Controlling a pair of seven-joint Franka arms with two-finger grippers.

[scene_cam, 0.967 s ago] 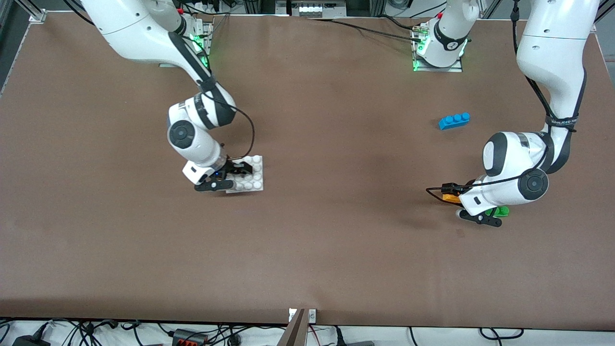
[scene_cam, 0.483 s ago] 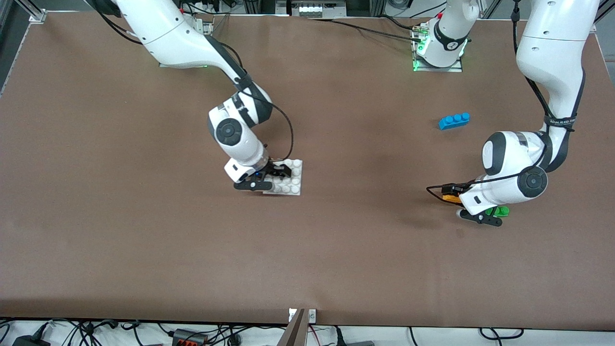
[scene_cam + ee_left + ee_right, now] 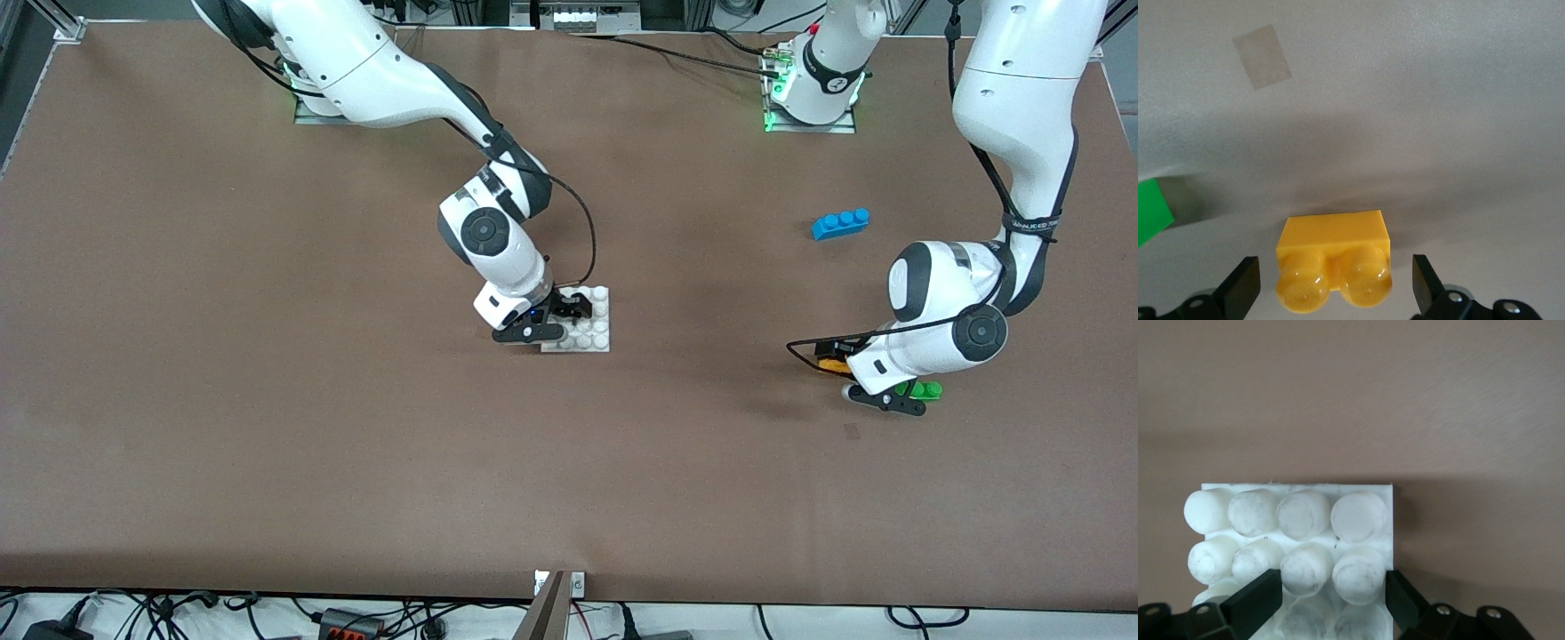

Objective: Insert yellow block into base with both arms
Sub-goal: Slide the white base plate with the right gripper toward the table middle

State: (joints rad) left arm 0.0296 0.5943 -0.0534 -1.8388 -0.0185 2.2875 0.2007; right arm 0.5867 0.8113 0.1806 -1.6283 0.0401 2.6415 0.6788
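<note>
A: Start big, operator: your brown table carries everything, and both arms are out over it. The right arm reaches in from its base toward the table's middle.

B: And your left arm drops down at its own end of the table, wrist bent low.

A: Next down in size, the base, the white studded plate, flat on the table about midway between the two ends. Your right end effector is clamped on it; in the right wrist view the base shows two studs pinched between the black fingers.

B: Smaller now: the blue brick lies alone, nearer the left arm's base, well apart from the rest.

A: Then the yellow block, on the table at the left arm's end. Your left end effector is down around it, spread wide, not touching. The left wrist view has the yellow block between the fingers, with a gap on each side.

B: And the green brick sits just beside, half under that wrist.
</note>
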